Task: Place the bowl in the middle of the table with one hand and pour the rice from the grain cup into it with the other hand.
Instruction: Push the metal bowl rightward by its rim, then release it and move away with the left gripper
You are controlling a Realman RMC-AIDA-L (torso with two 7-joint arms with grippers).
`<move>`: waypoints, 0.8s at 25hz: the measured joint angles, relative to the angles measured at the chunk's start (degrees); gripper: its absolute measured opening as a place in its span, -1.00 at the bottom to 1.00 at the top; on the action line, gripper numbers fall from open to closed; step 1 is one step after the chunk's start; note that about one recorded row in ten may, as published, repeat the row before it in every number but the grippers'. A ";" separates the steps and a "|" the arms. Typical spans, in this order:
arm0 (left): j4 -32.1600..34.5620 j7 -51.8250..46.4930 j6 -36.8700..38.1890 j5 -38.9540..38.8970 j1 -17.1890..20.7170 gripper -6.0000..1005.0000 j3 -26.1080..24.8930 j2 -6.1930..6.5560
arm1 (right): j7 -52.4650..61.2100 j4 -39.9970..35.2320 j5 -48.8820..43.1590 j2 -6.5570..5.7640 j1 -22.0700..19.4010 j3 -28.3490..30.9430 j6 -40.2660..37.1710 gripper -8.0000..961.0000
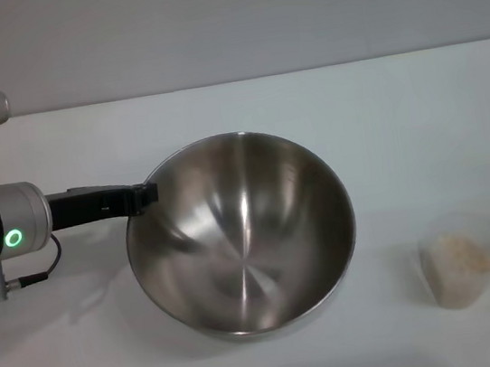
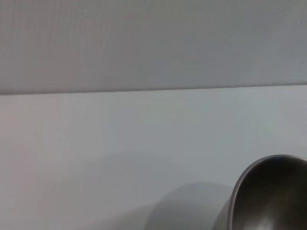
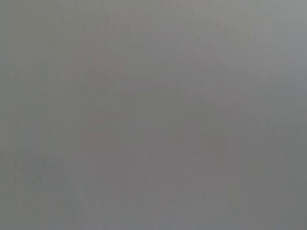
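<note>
Bowl held at rim by left gripper; cup waiting.

Head view: left gripper (image 1: 144, 196), fingers pinched on the far-left rim of the bowl (image 1: 243, 234), tilting it mid-tabletop (image 1: 418, 113); grain cup (image 1: 459, 268) with rice (image 1: 461, 255) stands well apart, right. Left wrist view: bowl edge only. Right wrist view: blank grey; right gripper unseen.

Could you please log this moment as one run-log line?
left end effector: at bowl rim | bowl: tilted, empty | grain cup: holds rice, untouched | right arm: out of view
</note>
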 joint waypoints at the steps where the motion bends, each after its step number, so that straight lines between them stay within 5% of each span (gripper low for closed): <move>1: 0.04 0.09 0.01 0.24 -0.02 -0.84 0.20 0.00 | 0.00 -0.08 0.00 0.04 0.06 0.00 0.01 0.70; 18: -1.00 0.58 -0.55 0.05 -0.26 -0.81 0.29 0.00 | 0.00 -0.10 0.00 -0.07 0.12 0.00 0.10 0.70; 20: -1.86 0.63 -0.59 0.01 -0.19 -0.53 0.31 -0.01 | 0.00 -0.11 0.00 -0.07 0.07 0.00 0.10 0.70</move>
